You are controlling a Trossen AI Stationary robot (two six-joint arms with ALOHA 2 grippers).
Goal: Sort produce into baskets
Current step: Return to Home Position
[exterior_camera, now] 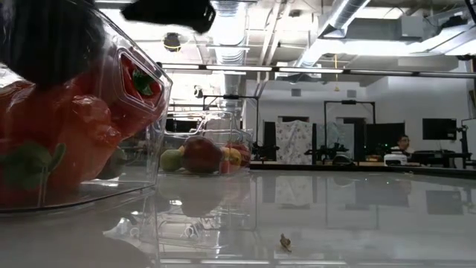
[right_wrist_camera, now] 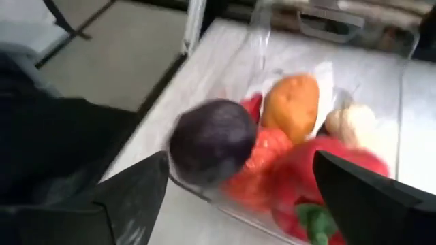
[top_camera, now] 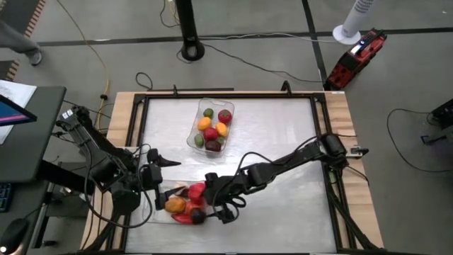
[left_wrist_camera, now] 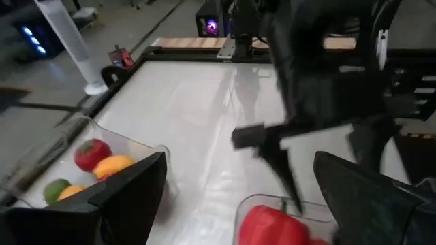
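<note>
High view: right gripper [top_camera: 225, 207], jaws spread & empty, hangs at near bin's [top_camera: 161, 218] edge, red pepper [top_camera: 197, 190] just beside jaws; left gripper [top_camera: 164, 173], jaws likewise released, at same bin's other side; far bin [top_camera: 191, 141] w/ mixed produce [top_camera: 211, 131] well beyond both. Low view: near bin packed w/ red pieces. Right wrist view: purple onion [right_wrist_camera: 211, 139] ahead of jaws, in bin.

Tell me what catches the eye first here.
The near tray, heaped with red and orange produce plus a dark purple onion, draws the eye first, with the right hand open at its right end. The far tray holds a smaller colourful cluster, and the left hand hangs open at the near tray's left end.
</note>
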